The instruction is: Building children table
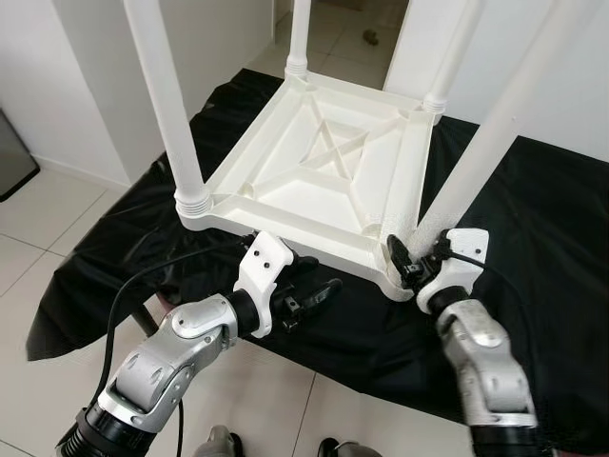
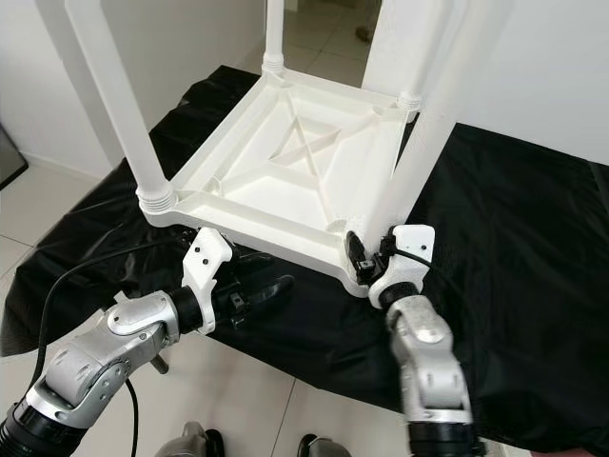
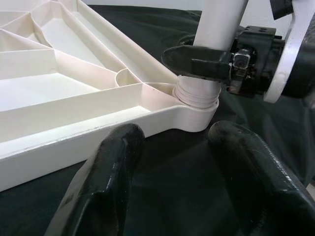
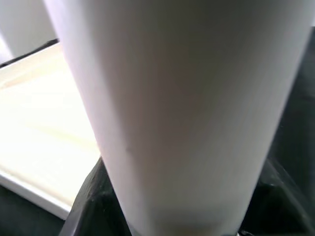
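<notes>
Place: looked like a home.
Floor: pale tiles (image 1: pixel 48 214), running on through a doorway (image 1: pixel 347 33).
Walls: plain white (image 1: pixel 86 86).

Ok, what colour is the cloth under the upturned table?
Black; the cloth under the white table shows best in the left eye view.

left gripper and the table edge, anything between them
Nothing but bare black cloth. The left wrist view shows the left gripper open, short of the table rim, with only cloth in the gap.

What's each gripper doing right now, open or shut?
Left gripper: open, holding nothing, beside the tabletop edge.
Right gripper: shut on the near-right table leg at its base.
</notes>
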Motion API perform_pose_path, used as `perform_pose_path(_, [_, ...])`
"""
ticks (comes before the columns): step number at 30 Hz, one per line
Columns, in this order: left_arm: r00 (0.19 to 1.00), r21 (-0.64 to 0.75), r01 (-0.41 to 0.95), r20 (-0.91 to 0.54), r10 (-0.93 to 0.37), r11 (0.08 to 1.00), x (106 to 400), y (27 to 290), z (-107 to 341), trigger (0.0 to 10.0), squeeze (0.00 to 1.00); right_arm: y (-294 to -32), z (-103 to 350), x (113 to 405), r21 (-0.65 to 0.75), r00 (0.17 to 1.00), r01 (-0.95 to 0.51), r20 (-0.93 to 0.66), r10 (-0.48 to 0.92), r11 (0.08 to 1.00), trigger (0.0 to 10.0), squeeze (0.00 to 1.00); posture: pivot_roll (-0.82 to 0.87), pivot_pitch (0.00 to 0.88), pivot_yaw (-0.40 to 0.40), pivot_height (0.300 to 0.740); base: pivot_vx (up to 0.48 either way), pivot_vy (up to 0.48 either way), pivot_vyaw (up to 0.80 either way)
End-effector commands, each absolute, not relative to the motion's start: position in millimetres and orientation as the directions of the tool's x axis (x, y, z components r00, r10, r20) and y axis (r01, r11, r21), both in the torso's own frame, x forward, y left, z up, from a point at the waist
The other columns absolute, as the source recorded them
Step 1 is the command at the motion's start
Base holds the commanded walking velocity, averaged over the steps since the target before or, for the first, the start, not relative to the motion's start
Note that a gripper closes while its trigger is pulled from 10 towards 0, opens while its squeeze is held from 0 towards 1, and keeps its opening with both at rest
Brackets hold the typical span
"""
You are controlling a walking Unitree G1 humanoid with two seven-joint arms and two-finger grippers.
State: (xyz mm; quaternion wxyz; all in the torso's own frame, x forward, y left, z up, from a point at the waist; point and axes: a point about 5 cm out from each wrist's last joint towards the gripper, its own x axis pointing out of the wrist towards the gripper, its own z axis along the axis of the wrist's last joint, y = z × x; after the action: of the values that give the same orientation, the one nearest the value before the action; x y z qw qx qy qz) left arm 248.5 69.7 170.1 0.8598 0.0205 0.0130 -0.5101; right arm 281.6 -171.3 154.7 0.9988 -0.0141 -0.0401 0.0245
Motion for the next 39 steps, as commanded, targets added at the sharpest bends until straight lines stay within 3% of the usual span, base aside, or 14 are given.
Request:
perform_pose_path(1, [0.397, 0.018, 0.918, -0.052, -0.916, 0.396, 243, 66, 169, 10.0, 0.0, -189, 142, 275, -0.086, 0.991, 0.131, 0.02, -0.13, 0.988, 10.0, 0.0, 0.02, 0.127, -0.039, 0.74, 0.0, 0.0, 0.0])
perform_pose_path(5, [0.39, 0.017, 0.921, -0.051, -0.919, 0.39, 242, 64, 169, 10.0, 0.0, -179, 137, 266, -0.077, 0.958, 0.287, 0.025, -0.286, 0.955, 10.0, 0.0, 0.02, 0.124, -0.043, 0.74, 0.0, 0.0, 0.0])
perform_pose_path(12, [0.385, 0.019, 0.923, -0.055, -0.921, 0.384, 241, 65, 168, 10.0, 0.0, -175, 140, 267, -0.043, 0.96, 0.281, 0.027, -0.28, 0.959, 10.0, 0.0, 0.03, 0.113, -0.044, 0.74, 0.0, 0.0, 0.0])
perform_pose_path(13, [0.383, 0.02, 0.924, -0.055, -0.922, 0.383, 241, 64, 169, 10.0, 0.0, -175, 140, 267, -0.043, 0.959, 0.284, 0.03, -0.283, 0.958, 10.0, 0.34, 0.03, 0.113, -0.046, 0.74, 0.0, 0.0, 0.0])
perform_pose_path(14, [0.383, 0.02, 0.924, -0.055, -0.922, 0.383, 241, 65, 169, 10.0, 0.0, -176, 141, 266, -0.037, 0.959, 0.281, 0.034, -0.28, 0.959, 10.0, 1.0, 0.03, 0.113, -0.046, 0.74, 0.0, 0.0, 0.0])
perform_pose_path(21, [0.384, 0.021, 0.923, -0.055, -0.922, 0.384, 241, 64, 169, 10.0, 0.0, -176, 148, 265, -0.023, 0.967, 0.239, 0.099, -0.236, 0.971, 10.0, 1.0, 0.03, 0.11, -0.051, 0.74, 0.0, 0.0, 0.0])
perform_pose_path(23, [0.386, 0.017, 0.923, -0.054, -0.921, 0.385, 240, 64, 168, 10.0, 0.0, -179, 158, 264, 0.004, 0.975, 0.148, 0.167, -0.146, 0.989, 10.0, 1.0, 0.03, 0.113, -0.051, 0.74, 0.0, 0.0, 0.0])
perform_pose_path(27, [0.388, 0.017, 0.922, -0.055, -0.92, 0.388, 239, 65, 168, 10.0, 0.0, -179, 155, 265, 0.032, 0.991, 0.03, 0.131, -0.034, 0.999, 10.0, 1.0, 0.03, 0.115, -0.051, 0.74, 0.0, 0.0, 0.0])
perform_pose_path(28, [0.388, 0.017, 0.922, -0.055, -0.92, 0.388, 239, 65, 168, 10.0, 0.0, -180, 156, 265, 0.034, 0.992, -0.015, 0.129, 0.01, 0.999, 10.0, 0.61, 0.03, 0.115, -0.052, 0.74, 0.0, 0.0, 0.0])
perform_pose_path(29, [0.388, 0.017, 0.921, -0.055, -0.92, 0.388, 239, 65, 168, 10.0, 0.0, -181, 156, 265, 0.018, 0.99, -0.077, 0.123, 0.074, 0.997, 10.0, 0.0, 0.03, 0.119, -0.051, 0.74, 0.0, 0.0, 0.0])
perform_pose_path(30, [0.388, 0.017, 0.921, -0.055, -0.92, 0.388, 239, 65, 168, 10.0, 0.0, -181, 156, 265, 0.018, 0.99, -0.077, 0.123, 0.074, 0.997, 10.0, 0.0, 0.03, 0.119, -0.051, 0.74, 0.0, 0.0, 0.0])
perform_pose_path(31, [0.39, 0.017, 0.921, -0.057, -0.919, 0.39, 239, 66, 168, 10.0, 0.0, -180, 153, 263, 0.011, 0.962, -0.262, 0.088, 0.26, 0.965, 10.0, 0.0, 0.03, 0.122, -0.05, 0.74, 0.0, 0.0, 0.0])
perform_pose_path(32, [0.392, 0.017, 0.92, -0.057, -0.918, 0.391, 239, 66, 168, 10.0, 0.0, -182, 153, 261, -0.027, 0.939, -0.334, 0.079, 0.335, 0.942, 10.0, 0.0, 0.03, 0.124, -0.047, 0.74, 0.0, 0.0, 0.0])
perform_pose_path(39, [0.393, 0.016, 0.919, -0.057, -0.918, 0.393, 240, 66, 169, 10.0, 0.0, -188, 155, 258, -0.098, 0.843, -0.53, 0.045, 0.535, 0.843, 10.0, 0.0, 0.03, 0.126, -0.041, 0.74, 0.0, 0.0, 0.0])
